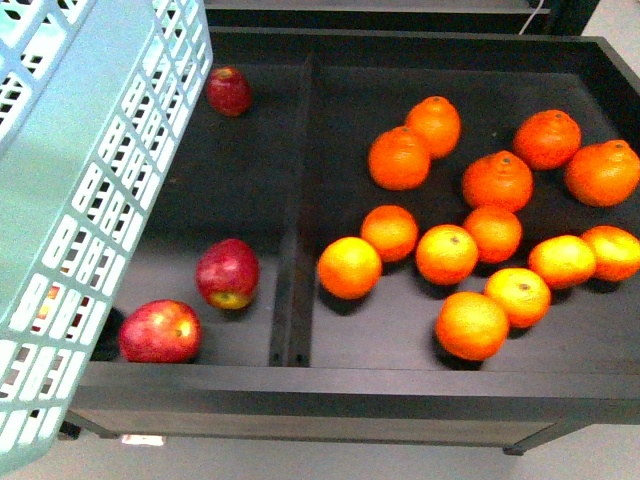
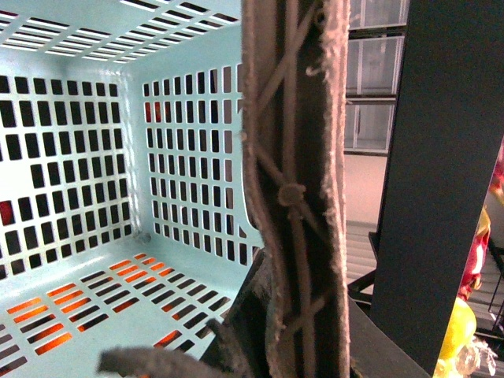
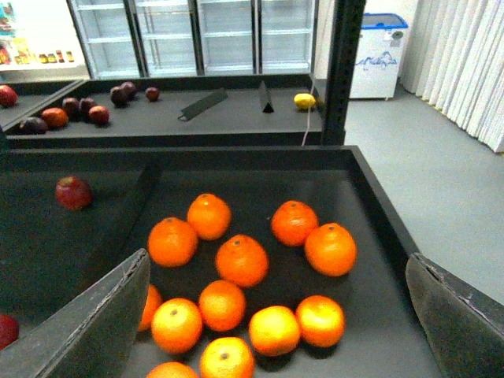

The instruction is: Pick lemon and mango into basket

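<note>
Thirteen tangerines lie in the front view, spread from 1 o'clock over 3 o'clock down to 5 o'clock, in the right compartment of the black bench. A low divider runs from 12 to 6 o'clock. On the other side of it are three red fruits: one at 11 o'clock, one just beside the divider near the middle, and one at 8 o'clock by the front rim. The basket fills the side from 10 to 7 o'clock. It is tilted and raised above the bench edge, and it partly covers the left compartment.

From the left wrist, the teal inside of the basket with its slotted walls and bottom is seen. Its brown ribbed handle stands very close to the camera. The left pincer is mostly hidden behind the handle; as far as this close view allows, it is closed on that handle.

From the right wrist, the right pincer is wide open and holds nothing. Its two dark fingers stand far apart above the tangerines. Two red fruits lie in the neighbouring compartment. On the farther bench the lemon rests alone, just beside a dark post and well apart from the basket.
</note>
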